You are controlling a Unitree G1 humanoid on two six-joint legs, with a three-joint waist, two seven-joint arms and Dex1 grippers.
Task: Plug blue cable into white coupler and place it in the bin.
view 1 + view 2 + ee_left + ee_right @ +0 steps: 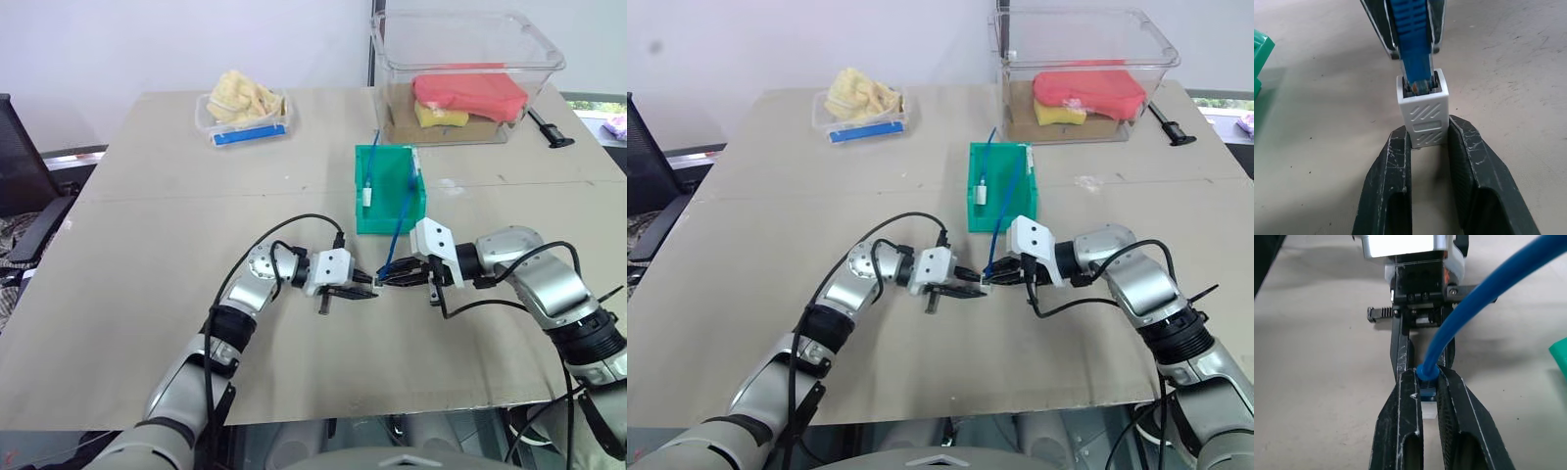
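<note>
Blue cable [1413, 46] is entering the coupler [1422, 110] as your left tool [364, 286] is clamping it and your right tool [389, 277] is pinching the plug; binning [370, 213] is remaining.

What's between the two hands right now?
The white coupler, clamped by the left hand, and the blue cable plug held by the right hand, its tip in the coupler's socket, per the left wrist view.
</note>
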